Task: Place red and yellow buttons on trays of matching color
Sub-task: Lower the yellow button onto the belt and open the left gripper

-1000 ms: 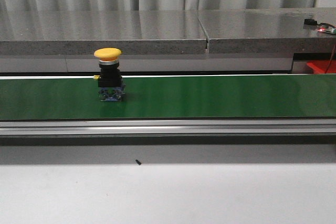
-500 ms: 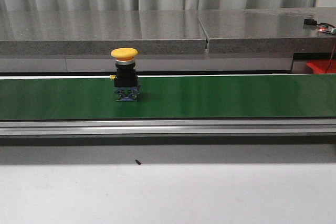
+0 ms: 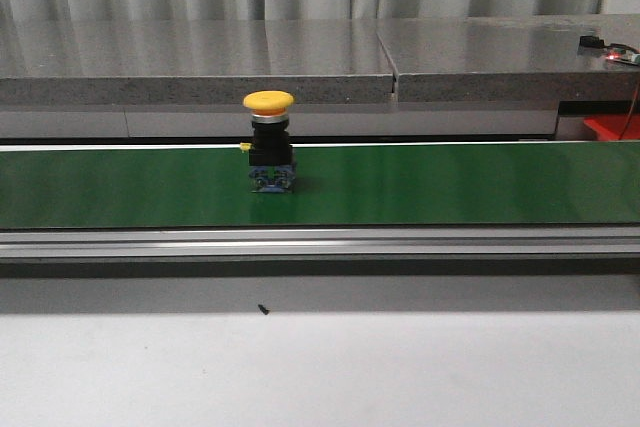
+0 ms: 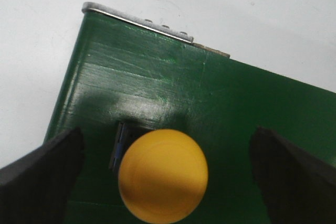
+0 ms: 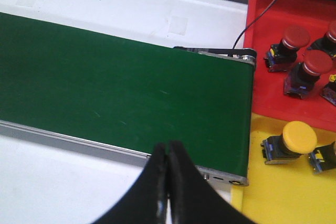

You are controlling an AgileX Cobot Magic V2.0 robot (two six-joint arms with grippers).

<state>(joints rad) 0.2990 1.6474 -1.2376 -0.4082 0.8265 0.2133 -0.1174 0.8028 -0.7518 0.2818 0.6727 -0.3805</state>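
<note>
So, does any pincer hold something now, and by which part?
Nothing is held. The left pincer stands open around the yellow button, not touching; the right pincer is shut, empty.

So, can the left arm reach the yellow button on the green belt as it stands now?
Probably yes. In the left wrist view the yellow button stands upright on the belt between the open fingers of the left pincer, and nothing blocks it.

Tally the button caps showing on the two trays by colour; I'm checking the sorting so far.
Red caps on the red tray: 3, one cut by the picture's edge
Yellow caps on the yellow tray: 2, one cut by the picture's edge
Total: 5
</note>
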